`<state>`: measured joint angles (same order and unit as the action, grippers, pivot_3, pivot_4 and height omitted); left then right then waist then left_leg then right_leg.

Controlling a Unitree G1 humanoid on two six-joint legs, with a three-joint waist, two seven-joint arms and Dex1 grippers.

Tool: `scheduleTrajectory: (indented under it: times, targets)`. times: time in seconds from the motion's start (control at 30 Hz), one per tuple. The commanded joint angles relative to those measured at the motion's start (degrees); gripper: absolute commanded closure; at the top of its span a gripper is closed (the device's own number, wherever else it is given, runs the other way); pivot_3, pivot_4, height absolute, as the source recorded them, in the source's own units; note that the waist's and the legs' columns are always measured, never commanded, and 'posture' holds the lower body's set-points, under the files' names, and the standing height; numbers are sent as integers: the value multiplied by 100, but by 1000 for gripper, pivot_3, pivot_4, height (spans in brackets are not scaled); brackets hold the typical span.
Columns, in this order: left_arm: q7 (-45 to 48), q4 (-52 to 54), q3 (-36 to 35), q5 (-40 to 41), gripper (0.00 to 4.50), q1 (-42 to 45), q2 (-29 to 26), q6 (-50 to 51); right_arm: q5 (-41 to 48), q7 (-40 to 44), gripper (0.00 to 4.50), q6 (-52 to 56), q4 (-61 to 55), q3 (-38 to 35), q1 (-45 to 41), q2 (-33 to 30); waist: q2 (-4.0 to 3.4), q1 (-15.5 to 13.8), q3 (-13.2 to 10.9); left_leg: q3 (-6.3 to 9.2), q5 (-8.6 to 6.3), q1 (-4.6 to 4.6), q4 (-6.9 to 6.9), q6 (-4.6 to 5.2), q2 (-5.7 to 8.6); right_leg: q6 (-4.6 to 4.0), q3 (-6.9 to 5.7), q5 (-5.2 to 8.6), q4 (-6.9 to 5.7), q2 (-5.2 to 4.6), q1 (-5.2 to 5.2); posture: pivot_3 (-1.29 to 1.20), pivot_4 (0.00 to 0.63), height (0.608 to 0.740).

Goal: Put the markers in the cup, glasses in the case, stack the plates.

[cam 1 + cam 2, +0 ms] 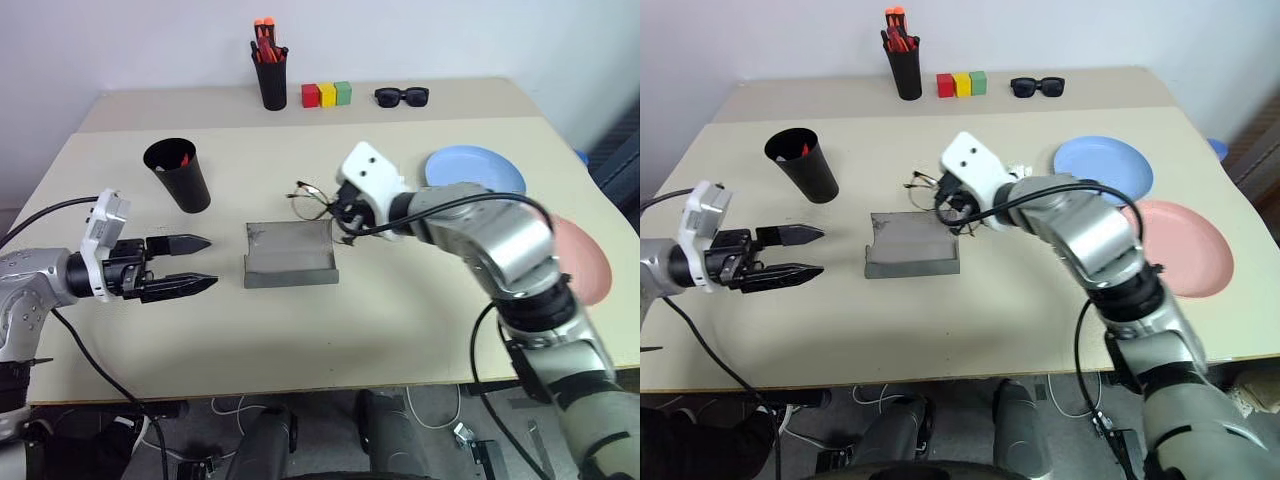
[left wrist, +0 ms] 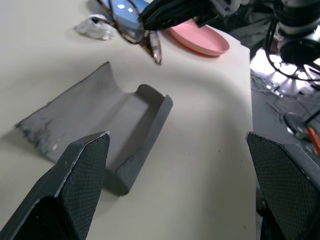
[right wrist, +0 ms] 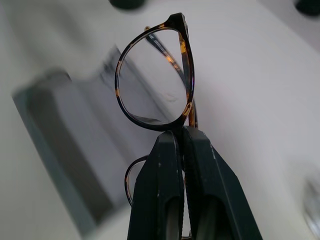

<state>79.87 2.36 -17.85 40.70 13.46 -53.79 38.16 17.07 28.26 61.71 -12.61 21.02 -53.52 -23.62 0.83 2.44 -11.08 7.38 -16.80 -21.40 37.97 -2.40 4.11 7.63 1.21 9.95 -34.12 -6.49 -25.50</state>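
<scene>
Your right gripper (image 3: 181,137) pinches the glasses (image 3: 155,75) at the bridge, above the table. The open case (image 1: 290,255) lies just at its eight o'clock, long axis running nine to three. Your left gripper (image 1: 185,265), spread wide, waits beyond the case at nine o'clock.

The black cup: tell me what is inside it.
Inside the black cup a red marker shows against the inner wall, just below the rim. The cup's dark depth hides the rest, so any white marker in there cannot be seen.
</scene>
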Motion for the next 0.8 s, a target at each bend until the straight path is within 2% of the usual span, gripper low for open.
scheduleTrajectory:
  times: [0.03, 0.3, 0.53, 0.8]
  targets:
    - [108, 154, -290, 134, 0, -257, -104, -107, -353, 13, 4467, -745, 393, 235, -266, 342, -1, 10, -1, 1, 0, 0, -1, 0, 0, 0, 0, 0, -1, 0, -1, 0, 150, 740]
    - [144, 320, -551, 203, 0, -771, -92, -281, -661, 484, 4467, -1214, 712, 797, 51, 600, -2, 8, -1, 5, 0, 0, -6, -1, 0, -1, -1, 0, -2, 2, -5, 0, 150, 740]
    - [150, 348, -539, 162, 0, -947, -74, -442, -1106, 945, 4467, -1325, 775, 1279, 200, 341, -3, 10, -2, 5, 0, 0, -6, -2, 0, -2, -1, 0, -3, 2, -5, 0, 150, 740]
    - [209, 146, -395, 43, 0, -852, -71, -694, -1204, 1509, 4467, -1347, 622, 1332, 214, 117, -3, 10, -2, 5, 0, 1, -7, -2, -1, -2, -1, 0, -3, 3, -5, 0, 150, 740]
